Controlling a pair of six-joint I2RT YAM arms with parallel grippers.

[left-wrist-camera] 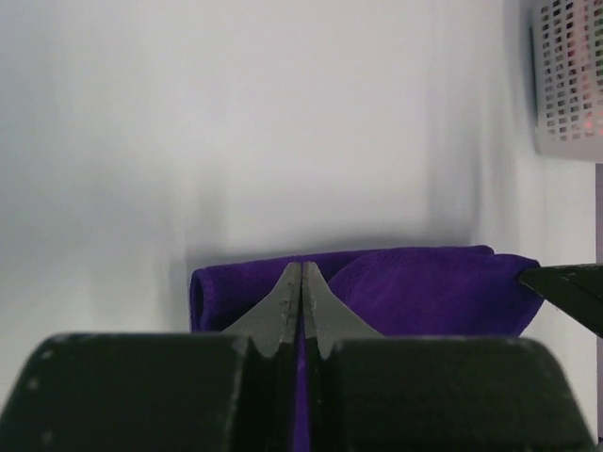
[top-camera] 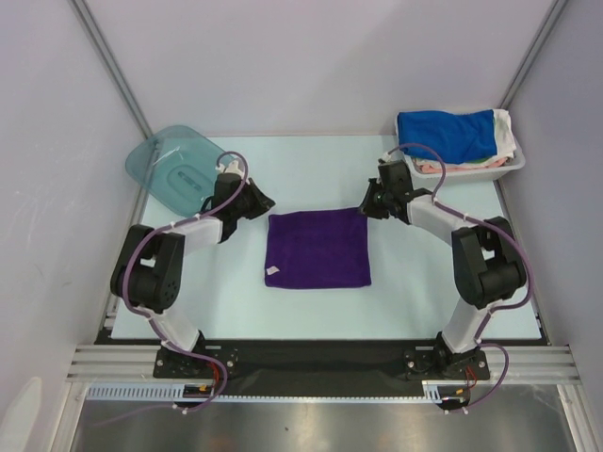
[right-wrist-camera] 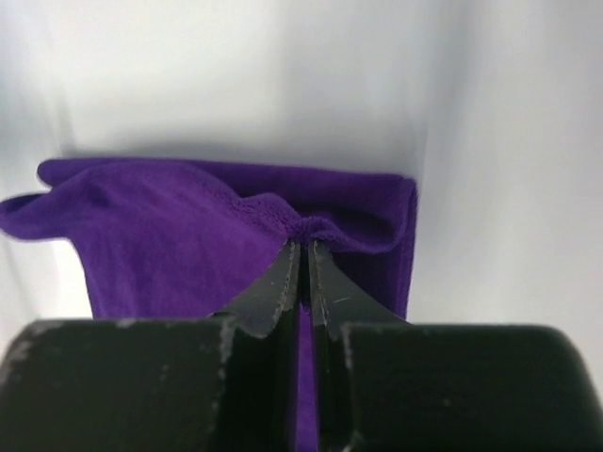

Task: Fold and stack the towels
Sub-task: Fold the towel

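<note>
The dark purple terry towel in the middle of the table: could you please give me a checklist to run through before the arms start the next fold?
1. The left gripper is shut on the dark purple terry towel at its far left corner: not yet.
2. The right gripper is shut on the far right corner, with fabric bunched at its tips: ok.
3. The towel lies flat except at its lifted far right corner, with nothing on it: ok.
4. Every layer is caught in the right gripper: cannot tell.
5. The royal blue towel sits in the white plastic basket, apart from the purple towel: ok.
</note>
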